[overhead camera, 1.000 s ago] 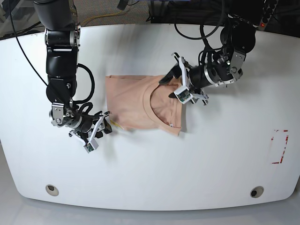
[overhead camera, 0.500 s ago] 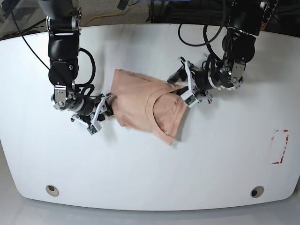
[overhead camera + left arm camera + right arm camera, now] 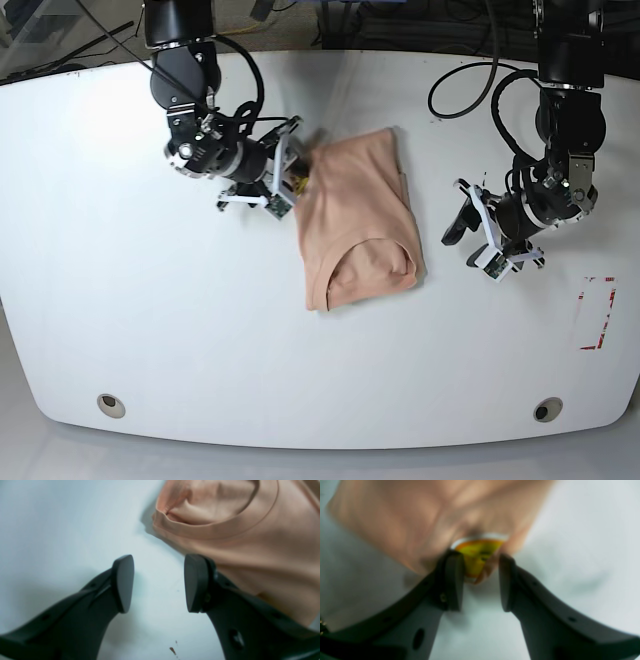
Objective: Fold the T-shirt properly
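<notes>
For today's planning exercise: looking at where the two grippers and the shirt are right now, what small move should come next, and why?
Probably draw the right gripper back off the T-shirt. Its jaws stand apart at the cloth's edge with a yellow print between them, the shirt lies folded compactly on the table, and the left gripper is open beside it, clear of the collar.
</notes>
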